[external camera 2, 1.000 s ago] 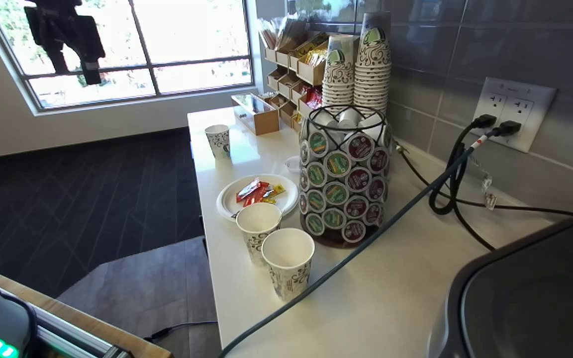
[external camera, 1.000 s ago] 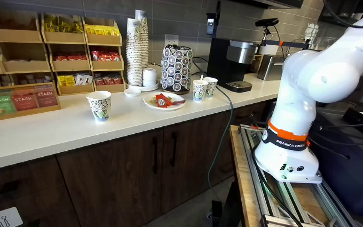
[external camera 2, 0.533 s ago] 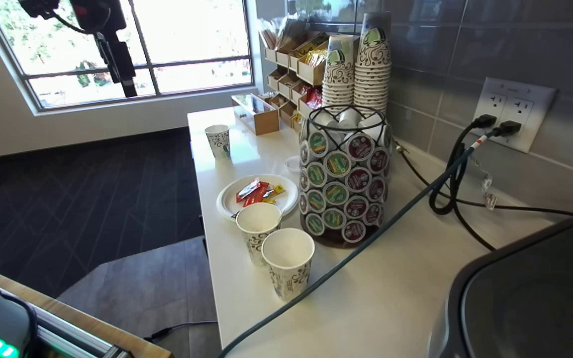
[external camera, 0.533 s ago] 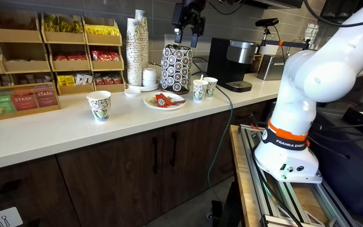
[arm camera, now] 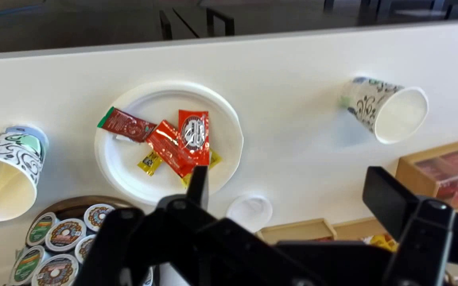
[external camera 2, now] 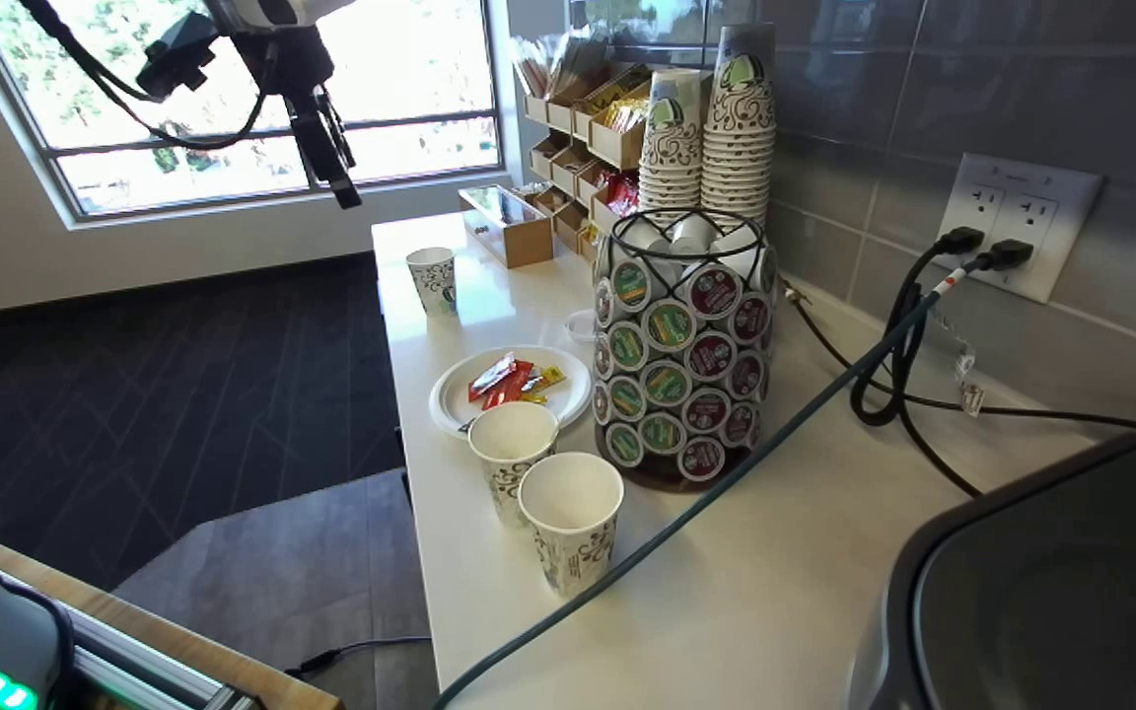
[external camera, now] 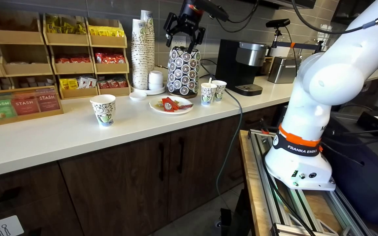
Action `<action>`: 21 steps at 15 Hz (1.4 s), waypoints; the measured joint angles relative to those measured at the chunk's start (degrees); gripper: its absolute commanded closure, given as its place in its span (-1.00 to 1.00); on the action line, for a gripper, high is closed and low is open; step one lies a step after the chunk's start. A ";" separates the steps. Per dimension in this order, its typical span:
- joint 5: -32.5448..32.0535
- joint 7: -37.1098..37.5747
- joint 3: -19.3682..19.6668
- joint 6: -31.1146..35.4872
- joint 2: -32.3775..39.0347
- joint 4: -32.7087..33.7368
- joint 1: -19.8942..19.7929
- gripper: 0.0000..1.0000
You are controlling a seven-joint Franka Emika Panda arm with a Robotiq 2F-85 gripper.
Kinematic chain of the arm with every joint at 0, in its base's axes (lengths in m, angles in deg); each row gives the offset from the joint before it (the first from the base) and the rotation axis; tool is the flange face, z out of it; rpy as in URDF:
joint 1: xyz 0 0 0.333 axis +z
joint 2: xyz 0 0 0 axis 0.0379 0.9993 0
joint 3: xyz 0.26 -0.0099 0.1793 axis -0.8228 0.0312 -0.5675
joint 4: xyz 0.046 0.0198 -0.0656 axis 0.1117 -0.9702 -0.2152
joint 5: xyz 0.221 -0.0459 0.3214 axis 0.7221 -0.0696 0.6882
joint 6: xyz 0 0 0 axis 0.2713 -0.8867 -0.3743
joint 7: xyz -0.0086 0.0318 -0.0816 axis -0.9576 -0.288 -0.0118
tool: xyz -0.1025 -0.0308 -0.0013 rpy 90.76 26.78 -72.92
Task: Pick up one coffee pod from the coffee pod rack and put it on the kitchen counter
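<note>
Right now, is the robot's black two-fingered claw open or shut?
Open: the wrist view shows the black gripper spread wide, pale kitchen counter visible in its gap.

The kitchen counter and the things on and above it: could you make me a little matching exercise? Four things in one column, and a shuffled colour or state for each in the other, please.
Column one
1. Coffee pod rack
2. Plate
3. Pincer
4. Kitchen counter

Column two
A. Open, gripping nothing
B. Pale, with dark wooden doors below
C. Lined with rows of round-lidded pods
D. Round, with red packets and yellow packets lying on it

Right pairs
1-C, 2-D, 3-A, 4-B
</note>
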 measured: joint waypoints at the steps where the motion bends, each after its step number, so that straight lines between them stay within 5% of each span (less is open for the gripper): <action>1: -0.28 1.66 -0.38 3.11 0.20 -0.62 -1.04 -1.00; 6: -6.17 13.28 -5.27 18.87 1.27 -4.14 -8.20 -1.00; 14: -7.73 14.37 -6.16 19.41 1.43 -4.03 -9.12 -1.00; 21: -29.55 32.51 -14.84 14.41 4.86 -1.64 -20.87 -1.00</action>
